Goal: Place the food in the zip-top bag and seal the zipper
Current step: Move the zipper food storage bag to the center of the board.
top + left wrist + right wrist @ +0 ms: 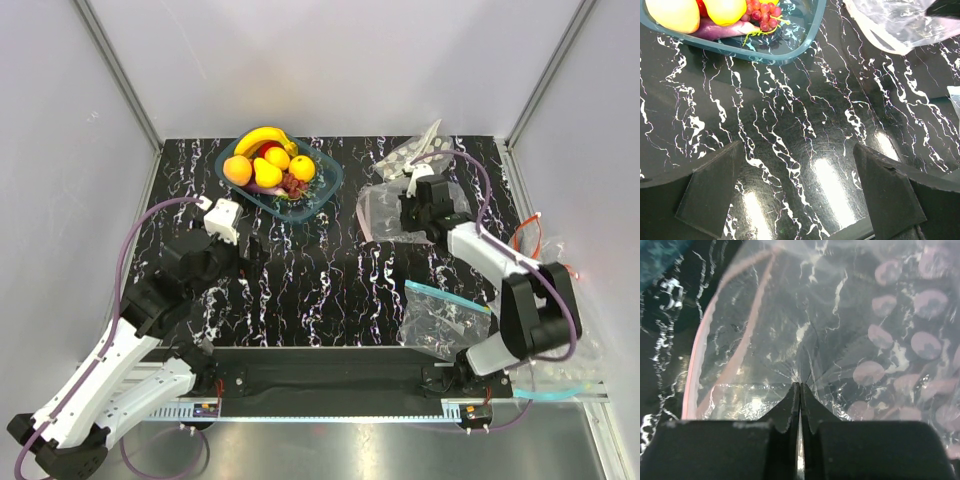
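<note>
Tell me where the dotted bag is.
In the top view, the dotted bag lies far right on the table, right of the fruit tray, behind the plain bag pinched by the shut right gripper.

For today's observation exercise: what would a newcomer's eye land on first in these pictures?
Bright fruit fills a teal tray at the far edge of the table. To its right, the right gripper pinches a clear plain bag. The left gripper hangs open above the table.

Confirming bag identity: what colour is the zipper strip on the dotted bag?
Whitish zipper, clearest in top view.
</note>
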{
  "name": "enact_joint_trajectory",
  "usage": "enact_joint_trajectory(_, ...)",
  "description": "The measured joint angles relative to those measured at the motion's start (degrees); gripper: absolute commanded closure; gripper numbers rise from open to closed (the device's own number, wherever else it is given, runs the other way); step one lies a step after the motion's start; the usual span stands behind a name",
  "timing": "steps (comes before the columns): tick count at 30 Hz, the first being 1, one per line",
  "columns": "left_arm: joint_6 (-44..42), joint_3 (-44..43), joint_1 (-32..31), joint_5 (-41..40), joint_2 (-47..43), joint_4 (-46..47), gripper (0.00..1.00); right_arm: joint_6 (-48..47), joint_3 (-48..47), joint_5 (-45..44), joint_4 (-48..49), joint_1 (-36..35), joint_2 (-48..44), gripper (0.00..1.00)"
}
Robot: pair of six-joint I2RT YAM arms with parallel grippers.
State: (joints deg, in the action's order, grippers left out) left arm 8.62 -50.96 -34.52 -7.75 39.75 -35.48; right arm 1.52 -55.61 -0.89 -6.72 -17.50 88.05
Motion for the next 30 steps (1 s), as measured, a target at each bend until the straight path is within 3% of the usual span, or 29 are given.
enact_joint_trajectory(2, 0.0, 0.0, 0.0, 0.0, 0.0, 0.0, 0.01, 1.5, 0.6, 0.1, -0.7, -0.1, -2.9, 0.86)
enact_joint_trajectory(3, 0.0, 0.0, 0.0, 0.0, 0.0, 0.0, 0.01, 2.1, 0.7, 0.1, -1.2, -0.2, -4.3, 0.71)
enact_joint_trajectory(5, 0.0, 0.0, 0.0, 0.0, 0.0, 0.0, 0.01, 3.1, 0.9, 0.1, -2.3, -0.6, -6.5, 0.52)
enact_joint_trajectory(8, 0.0, 0.0, 0.0, 0.0, 0.0, 0.0, 0.01, 3.9, 1.7, 0.1, -3.6, -1.4, -9.8, 0.38)
enact_joint_trajectory(9, 0.0, 0.0, 0.0, 0.0, 0.0, 0.0, 0.01, 4.3, 2.2, 0.1, -3.8, -1.6, -11.3, 0.27)
enact_joint_trajectory(10, 0.0, 0.0, 0.0, 0.0, 0.0, 0.0, 0.01, 4.9, 2.9, 0.1, -3.8, -1.7, -12.9, 0.01)
enact_joint_trajectory(15, 0.0, 0.0, 0.0, 0.0, 0.0, 0.0, 0.01, 9.3, 6.4, -0.2, -1.7, -1.9, -21.2, 0.00)
enact_joint_trajectory(18, 0.0, 0.0, 0.0, 0.0, 0.0, 0.0, 0.01, 12.7, 6.4, 1.6, 0.2, -1.8, -21.2, 0.00)
enact_joint_trajectory(22, 0.0, 0.0, 0.0, 0.0, 0.0, 0.0, 0.01, 13.6, 2.9, 6.1, -0.8, -2.2, -14.1, 0.21)
enact_joint_trajectory(25, 0.0, 0.0, 0.0, 0.0, 0.0, 0.0, 0.01, 12.7, -2.8, 5.4, -4.2, -4.0, -6.7, 0.23)
enact_joint_trajectory(30, 0.0, 0.0, 0.0, 0.0, 0.0, 0.0, 0.01, 8.5, -11.0, -2.9, -9.9, -13.3, 2.0, 0.29)
